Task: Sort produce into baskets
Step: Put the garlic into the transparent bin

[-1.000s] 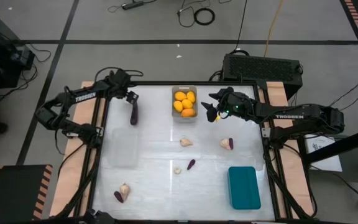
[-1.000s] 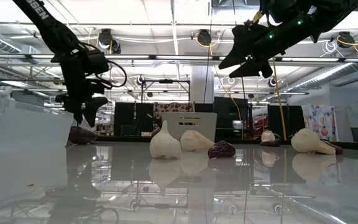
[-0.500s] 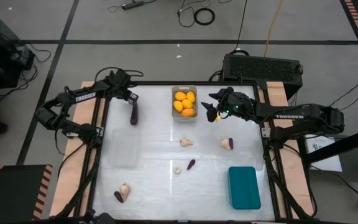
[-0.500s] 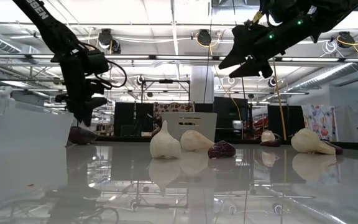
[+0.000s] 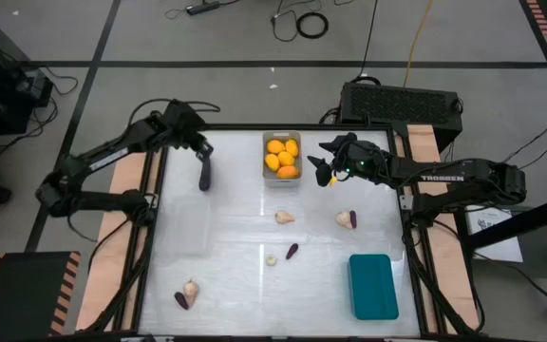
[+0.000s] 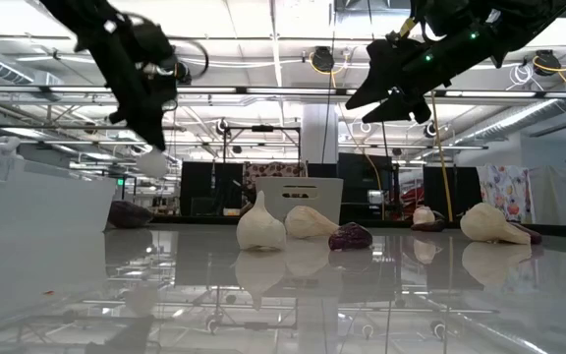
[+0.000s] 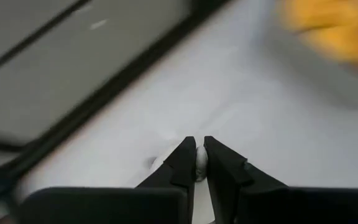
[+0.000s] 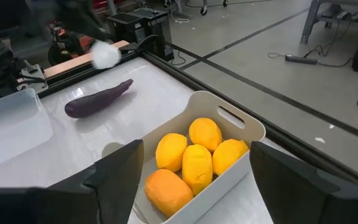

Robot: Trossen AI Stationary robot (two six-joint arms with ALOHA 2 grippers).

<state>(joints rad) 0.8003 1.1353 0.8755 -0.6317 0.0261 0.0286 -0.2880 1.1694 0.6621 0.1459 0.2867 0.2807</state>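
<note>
The left wrist view shows the left claw [image 7: 196,163] pinching a garlic [image 7: 199,169], while the right claw [image 8: 188,186], spread, hovers just beside the grey bin [image 8: 248,129], and the eggplant [image 8: 98,99] beyond lies lengthwise across its view.

overhead, table-level, two wrist views

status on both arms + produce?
Left gripper shut on a garlic bulb, raised at the far left. Right gripper open beside the grey basket of yellow fruits. Nothing in the way.
</note>
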